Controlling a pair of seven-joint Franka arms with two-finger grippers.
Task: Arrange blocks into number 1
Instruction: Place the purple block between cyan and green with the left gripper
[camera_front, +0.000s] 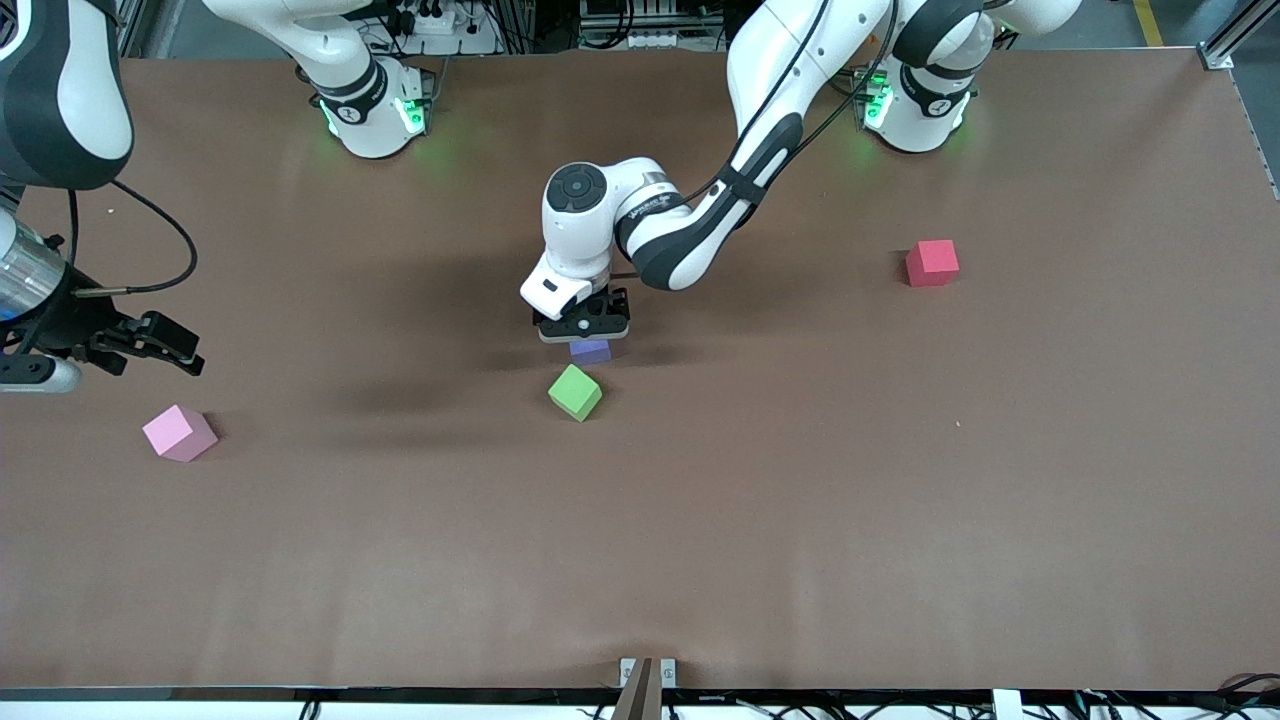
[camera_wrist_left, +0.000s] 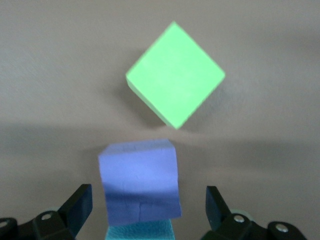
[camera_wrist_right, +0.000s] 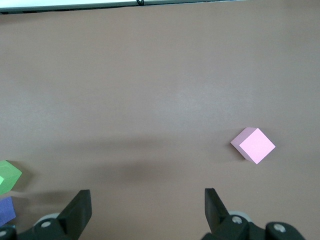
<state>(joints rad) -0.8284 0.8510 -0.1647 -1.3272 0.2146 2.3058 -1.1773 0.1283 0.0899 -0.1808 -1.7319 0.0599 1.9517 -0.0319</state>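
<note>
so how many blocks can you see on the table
5: pink toward the right arm's end, red toward the left arm's, green mid-table, purple and light blue beside it. Others may be hidden.

Purple block (camera_front: 590, 350) sits mid-table, flat and square-on, with a light blue block (camera_wrist_left: 140, 233) touching its farther edge. Just nearer the front camera, close but apart, the green block (camera_front: 575, 392) lies turned corner-on. A pink block (camera_front: 179, 433) rests well off toward the right arm's end; a red block (camera_front: 932, 263) toward the left arm's end.
</note>
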